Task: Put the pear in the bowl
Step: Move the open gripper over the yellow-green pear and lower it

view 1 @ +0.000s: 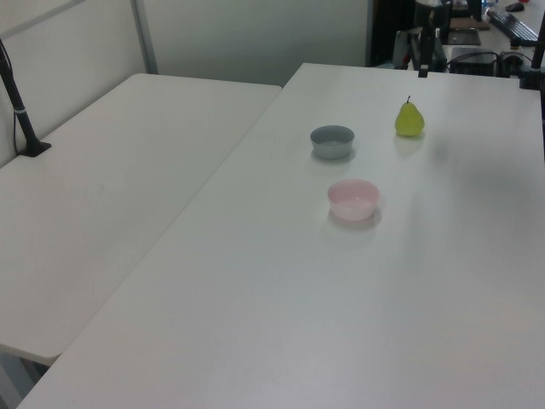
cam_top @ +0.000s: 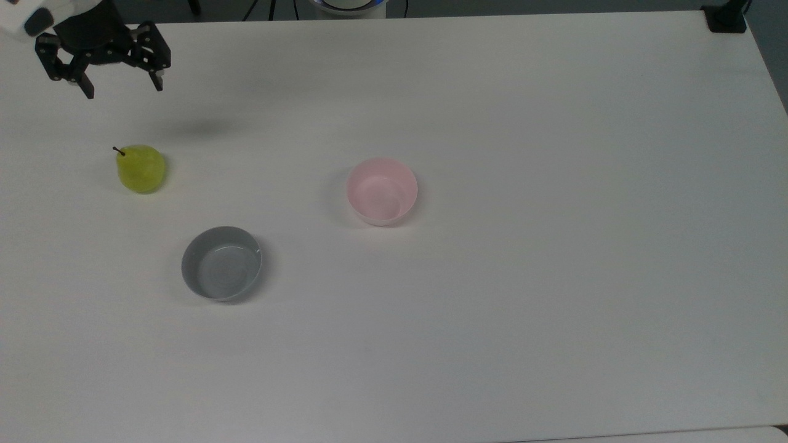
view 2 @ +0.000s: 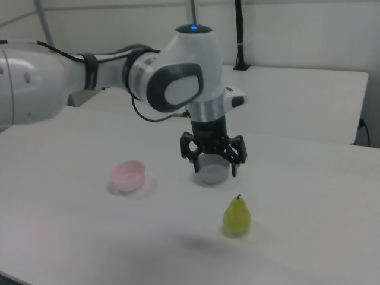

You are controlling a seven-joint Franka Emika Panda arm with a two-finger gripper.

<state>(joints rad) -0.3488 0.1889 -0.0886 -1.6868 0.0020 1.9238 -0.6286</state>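
Top view: gripper (cam_top: pixel 121 87) hangs above the white counter (cam_top: pixel 554 277), fingers apart, empty, near the pear (cam_top: pixel 141 168); bowl (cam_top: pixel 381 191) well apart.
Left view: pear upright beyond the grey bowl (view 1: pixel 332 141).
Right view: arm (view 2: pixel 107 74) reaches over, gripper pointing down.

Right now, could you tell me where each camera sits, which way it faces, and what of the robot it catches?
Top view: high above the table, looking down; end effector open, up-left of the pear.
Left view: raised off one table end, looking along it; end effector beyond the pear.
Right view: raised on the robot's own side, looking across the table; arm reaching in from the left.
All share pear, pink bowl and grey bowl.
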